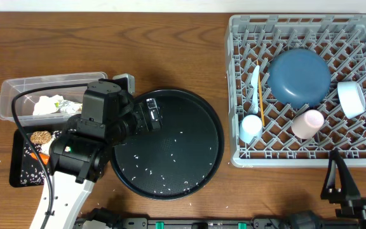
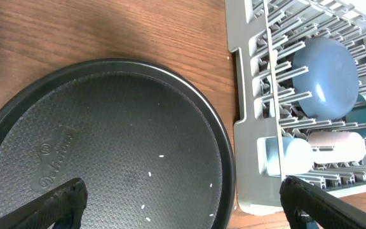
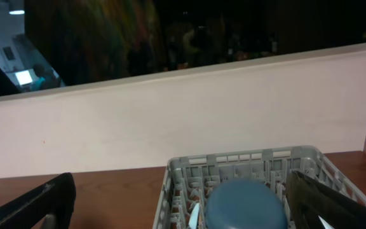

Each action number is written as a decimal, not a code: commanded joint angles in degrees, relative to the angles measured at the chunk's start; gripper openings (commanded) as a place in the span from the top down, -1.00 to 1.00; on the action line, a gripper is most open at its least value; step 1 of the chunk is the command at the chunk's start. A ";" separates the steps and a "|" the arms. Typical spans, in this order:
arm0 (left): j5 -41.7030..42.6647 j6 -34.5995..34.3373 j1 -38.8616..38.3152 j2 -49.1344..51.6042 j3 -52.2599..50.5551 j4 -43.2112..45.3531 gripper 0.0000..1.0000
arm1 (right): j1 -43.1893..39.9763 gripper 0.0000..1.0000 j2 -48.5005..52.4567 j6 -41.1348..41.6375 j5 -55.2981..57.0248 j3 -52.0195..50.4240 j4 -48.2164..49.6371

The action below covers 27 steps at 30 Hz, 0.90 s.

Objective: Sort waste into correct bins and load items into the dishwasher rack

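Observation:
The grey dishwasher rack [image 1: 361, 28] at the right holds the dark blue plate [image 1: 299, 77], white bowl [image 1: 351, 98], pink cup [image 1: 307, 123], light blue cup [image 1: 250, 127], white utensil [image 1: 254, 79] and chopstick [image 1: 260, 95]. At the left, crumpled paper [image 1: 46, 105] and a wrapper [image 1: 65, 105] lie in the clear tub [image 1: 8, 89]. The black tray [image 1: 16, 175] holds a brown food piece [image 1: 40, 137], a carrot [image 1: 38, 157] and rice. My left gripper [image 2: 183, 191] hangs open and empty over the round tray. My right gripper [image 3: 182, 191] is open and empty, near the rack's front edge.
The large round black tray [image 1: 199, 108] sits mid-table with scattered rice grains [image 1: 170, 156] on it, and a few grains lie on the wood by its front rim. My left arm [image 1: 84, 146] covers part of the black tray. A pale wall [image 3: 183, 121] rises behind the table.

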 commanded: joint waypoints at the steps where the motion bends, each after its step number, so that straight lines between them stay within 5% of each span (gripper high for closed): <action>1: -0.55 0.92 0.20 -0.15 0.46 0.07 -0.96 | -0.81 -0.98 -0.20 0.83 -0.24 0.31 -1.49; 18: -0.55 0.92 0.20 -0.15 0.46 0.07 -0.96 | -6.29 -0.99 -14.80 -0.70 5.55 -5.77 -14.32; 27: -0.55 0.92 0.20 -0.15 0.46 0.07 -0.96 | -6.34 -0.99 -14.93 -0.94 5.99 -23.50 10.21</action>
